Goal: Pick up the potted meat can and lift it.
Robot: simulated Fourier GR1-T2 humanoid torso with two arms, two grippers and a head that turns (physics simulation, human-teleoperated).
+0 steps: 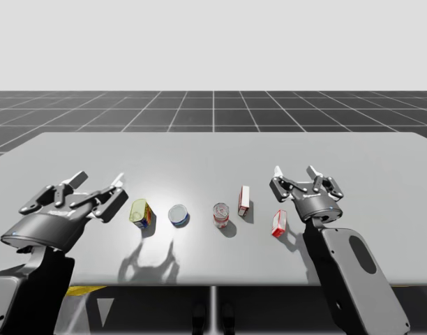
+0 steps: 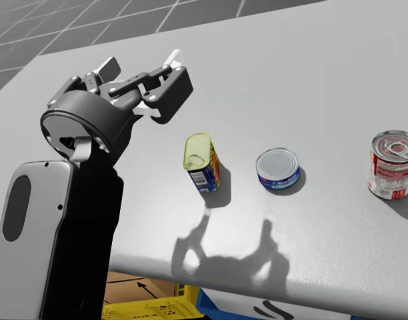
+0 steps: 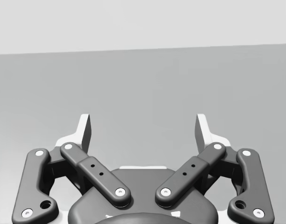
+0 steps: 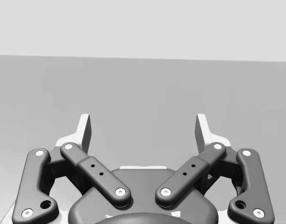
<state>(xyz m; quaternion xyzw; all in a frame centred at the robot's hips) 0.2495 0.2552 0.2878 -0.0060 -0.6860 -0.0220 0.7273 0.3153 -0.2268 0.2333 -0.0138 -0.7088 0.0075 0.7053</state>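
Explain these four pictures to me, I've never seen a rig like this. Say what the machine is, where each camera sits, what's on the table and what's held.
It is a simulated humanoid torso with two arms, each ending in a two-finger hand. One picture comes from a fixed camera above the grey table; one from the head; two from the wrists, looking along the fingers. From left to right in the high view, the table holds a yellow-topped potted meat can, a flat blue can, a red can, a tall red and white box and a small red box. The left hand hovers open beside the potted meat can, not touching it; the right hand is open near the boxes. Nothing is held.
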